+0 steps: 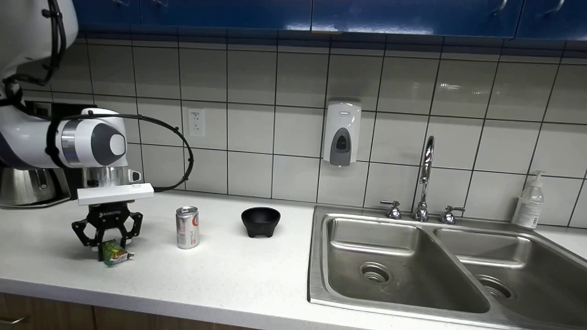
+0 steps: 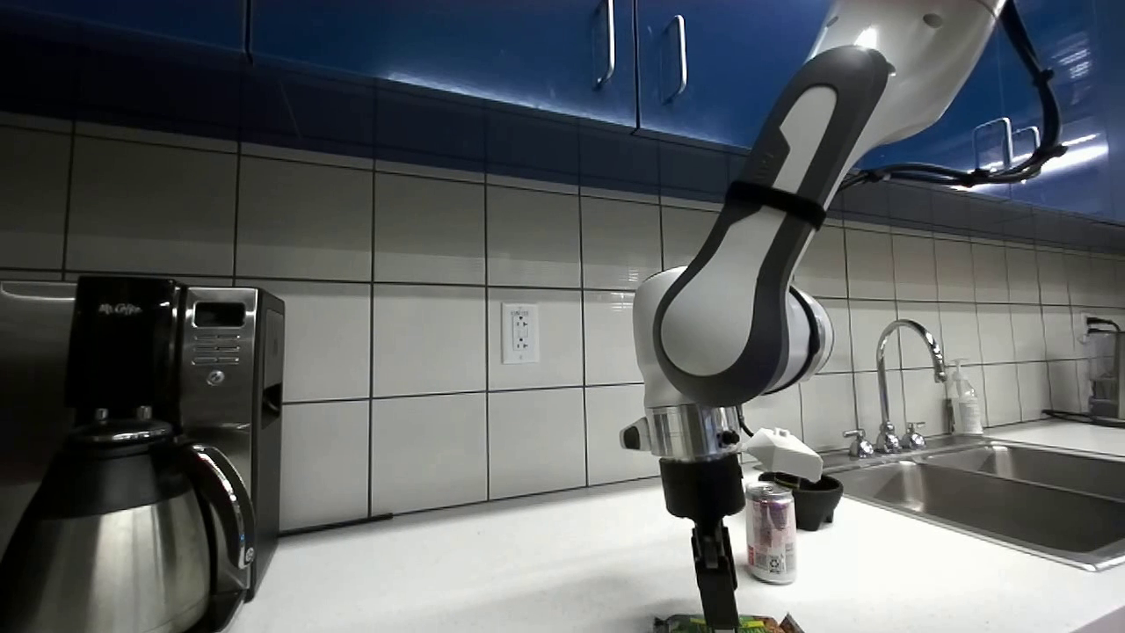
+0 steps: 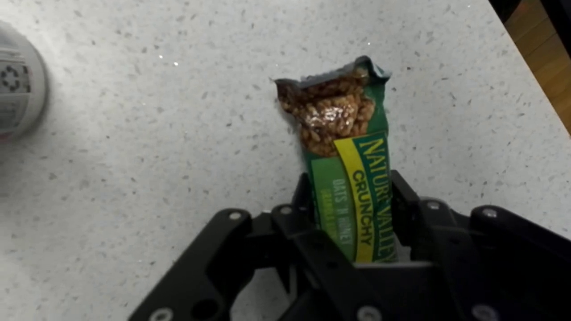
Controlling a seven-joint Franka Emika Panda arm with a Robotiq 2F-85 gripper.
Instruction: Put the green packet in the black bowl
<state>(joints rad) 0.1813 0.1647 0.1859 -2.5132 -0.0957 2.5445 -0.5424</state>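
Observation:
The green packet (image 3: pixel 352 178) lies lengthwise between the two fingers of my gripper (image 3: pixel 352 189) in the wrist view, with brown, yellow and light markings. Both fingers press against its long sides; its near end is hidden under the gripper. In an exterior view the packet (image 1: pixel 114 253) is at or just above the counter, below my gripper (image 1: pixel 112 250). Only its top edge shows in an exterior view (image 2: pixel 756 624), at the bottom. The black bowl (image 1: pixel 260 222) stands upright on the counter, right of the can; it shows partly hidden in an exterior view (image 2: pixel 813 503).
A silver-and-red can (image 1: pixel 187 227) stands between my gripper and the bowl; its edge shows in the wrist view (image 3: pixel 20 84). The steel sink (image 1: pixel 316 256) is beyond the bowl. A coffee maker (image 2: pixel 264 422) stands at the other side. The counter's front edge (image 1: pixel 151 305) is near.

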